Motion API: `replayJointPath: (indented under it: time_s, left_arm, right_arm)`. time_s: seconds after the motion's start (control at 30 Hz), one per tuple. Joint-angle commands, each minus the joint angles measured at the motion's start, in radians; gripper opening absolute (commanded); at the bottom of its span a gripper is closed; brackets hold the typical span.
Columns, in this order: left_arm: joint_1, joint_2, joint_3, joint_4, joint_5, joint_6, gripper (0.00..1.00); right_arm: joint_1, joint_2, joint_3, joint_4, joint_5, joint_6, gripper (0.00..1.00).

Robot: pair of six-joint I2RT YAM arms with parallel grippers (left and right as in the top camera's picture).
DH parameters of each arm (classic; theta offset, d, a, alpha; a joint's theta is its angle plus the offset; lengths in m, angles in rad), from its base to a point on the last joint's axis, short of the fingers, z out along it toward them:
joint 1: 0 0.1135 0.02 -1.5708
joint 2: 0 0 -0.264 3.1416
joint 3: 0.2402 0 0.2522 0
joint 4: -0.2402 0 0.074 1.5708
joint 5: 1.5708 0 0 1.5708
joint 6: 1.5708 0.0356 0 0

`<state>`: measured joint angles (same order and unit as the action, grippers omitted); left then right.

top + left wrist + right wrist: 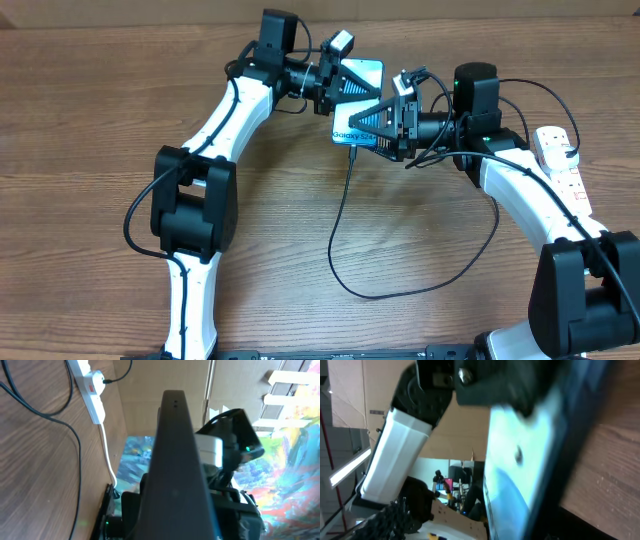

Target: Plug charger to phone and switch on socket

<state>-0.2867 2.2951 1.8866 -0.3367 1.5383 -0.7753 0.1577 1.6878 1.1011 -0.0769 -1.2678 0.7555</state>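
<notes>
Over the table [90, 230], clamping phone [368, 70] with left gripper [358, 90].
Likely stiff, slippery, fragile: hold by side edges; cannot tell for right gripper [368, 128].

Overhead, the left hand [345, 88] and right hand [385, 125] cover most of the phone [368, 72]; how the right hand's jaws stand is unclear. Whether the charger [333, 240] tip is seated is too small to tell. The right arm [520, 182] hides part of the socket [556, 148]. Both wrist views show the phone blurred, cut off below.
</notes>
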Motion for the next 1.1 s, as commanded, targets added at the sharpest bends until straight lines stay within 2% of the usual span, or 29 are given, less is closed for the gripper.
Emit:
replayJointPath:
  time_s: [0.0,0.2,0.37,0.43,0.6,0.7,0.77,0.8,1.07]
  left_arm:
    - [0.008,-0.026,0.001,0.004,0.044,0.043,0.04]
    - [0.008,-0.026,0.001,0.003,0.044,0.042,0.04]
    - [0.008,-0.026,0.001,0.002,0.044,0.029,0.04]
    - [0.007,-0.026,0.001,0.0,0.044,0.027,0.04]
    - [0.007,-0.026,0.001,0.0,0.044,0.027,0.04]
    - [0.008,-0.026,0.001,0.0,0.044,0.027,0.04]
    - [0.008,-0.026,0.001,0.0,0.044,0.027,0.04]
    - [0.008,-0.026,0.001,-0.001,0.044,0.027,0.04]
    - [0.008,-0.026,0.001,-0.04,0.045,0.032,0.04]
  right_arm:
    - [0.003,-0.01,0.026,-0.06,-0.029,-0.097,0.83]
    - [0.027,-0.01,0.026,-0.282,-0.028,-0.282,0.79]
    - [0.056,-0.01,0.026,-0.304,-0.016,-0.315,0.72]
    - [0.061,-0.01,0.026,-0.294,-0.006,-0.315,0.63]
    - [0.061,-0.01,0.026,-0.284,0.003,-0.315,0.28]
    - [0.061,-0.01,0.026,-0.284,0.003,-0.315,0.23]
    - [0.061,-0.01,0.026,-0.284,0.006,-0.315,0.13]
    - [0.061,-0.01,0.026,-0.284,0.014,-0.315,0.04]
    - [0.051,-0.01,0.026,-0.251,0.029,-0.281,0.04]
